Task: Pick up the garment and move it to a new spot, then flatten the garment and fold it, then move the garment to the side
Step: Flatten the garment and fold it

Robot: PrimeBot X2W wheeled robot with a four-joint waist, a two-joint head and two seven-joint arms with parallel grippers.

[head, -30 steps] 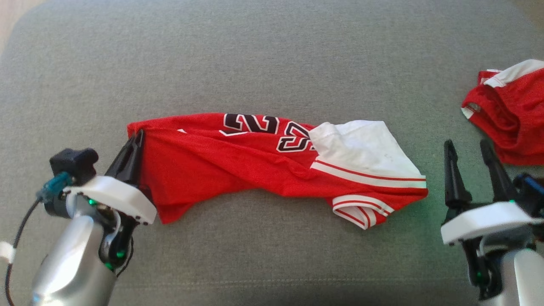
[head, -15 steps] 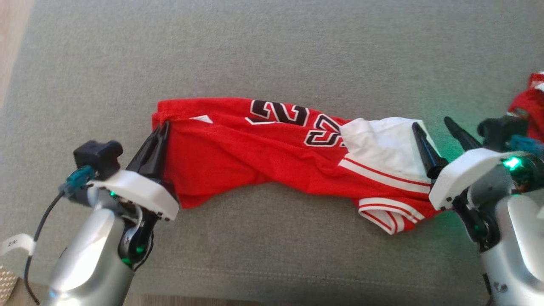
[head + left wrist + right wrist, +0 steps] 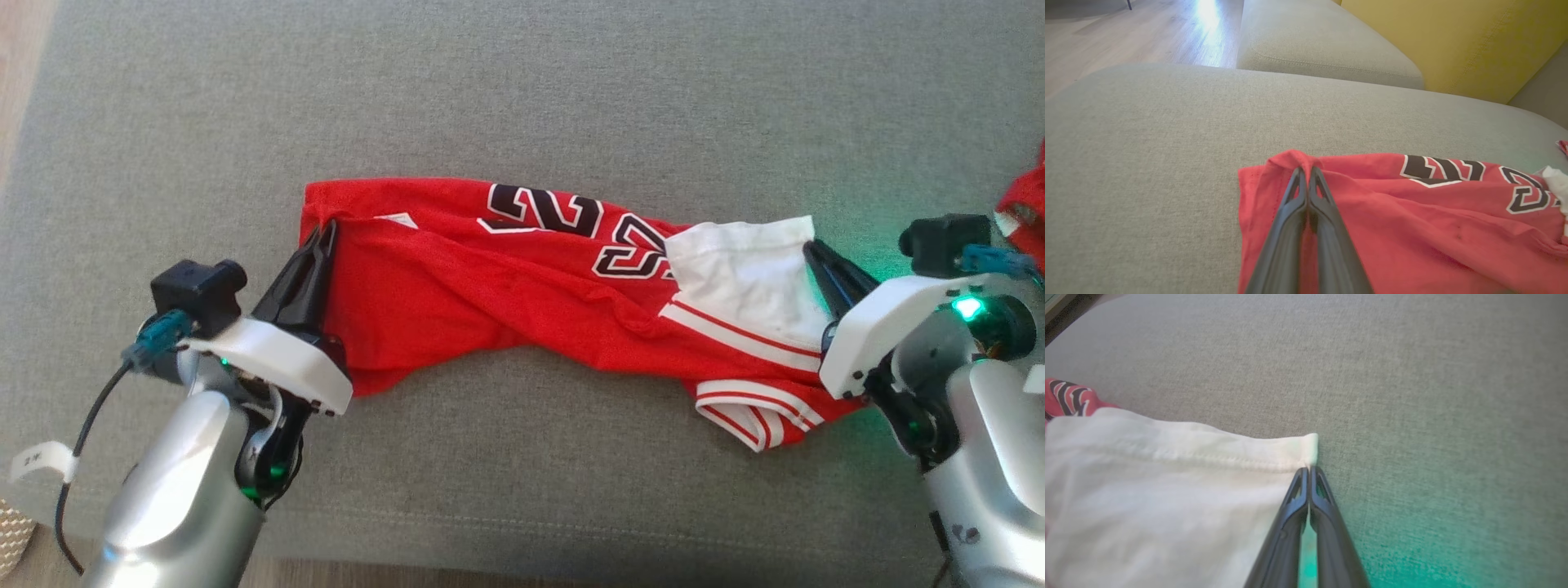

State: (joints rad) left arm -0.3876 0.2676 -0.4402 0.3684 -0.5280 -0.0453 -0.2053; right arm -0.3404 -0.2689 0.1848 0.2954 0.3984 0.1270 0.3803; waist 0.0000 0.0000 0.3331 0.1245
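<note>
Left gripper (image 3: 325, 238) clamped on the jersey's (image 3: 490, 302) red left edge, right gripper (image 3: 812, 249) pinching its white right corner. Both arms angle inward, and the jersey lies stretched across the grey cushion (image 3: 522, 90).

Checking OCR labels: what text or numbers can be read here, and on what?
"2", then a second block digit too folded to read: black with white outline, upside down in the head view, on the red jersey.
White tag at the head view's lower left: marks too small to read.
</note>
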